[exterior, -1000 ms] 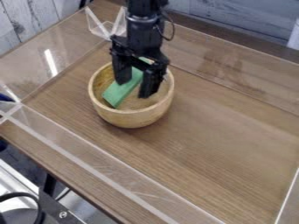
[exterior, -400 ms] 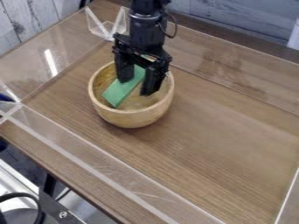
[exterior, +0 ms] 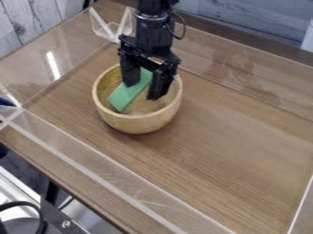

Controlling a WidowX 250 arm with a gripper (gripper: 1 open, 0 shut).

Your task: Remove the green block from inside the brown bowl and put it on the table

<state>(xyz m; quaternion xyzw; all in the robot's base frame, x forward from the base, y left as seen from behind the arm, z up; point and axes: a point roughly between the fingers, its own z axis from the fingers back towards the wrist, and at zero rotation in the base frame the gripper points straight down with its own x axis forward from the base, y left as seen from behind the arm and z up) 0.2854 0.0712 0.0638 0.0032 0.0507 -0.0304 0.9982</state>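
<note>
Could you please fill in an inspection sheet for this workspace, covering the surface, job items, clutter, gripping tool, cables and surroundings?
Surface: brown wood-grain table, no spill seen.
Job items: green block lies inside the tan bowl, which stands upright on the table.
Clutter: nothing seen.
Tool: black, jaws open, reaching down over the bowl with the block between or beside them; whether they touch it cannot be told.
Cables: black cable curls at the lower left, off the tabletop; thin wire on the arm.
Surroundings: clear acrylic walls along the edges; grey panelling at the upper left.
</note>
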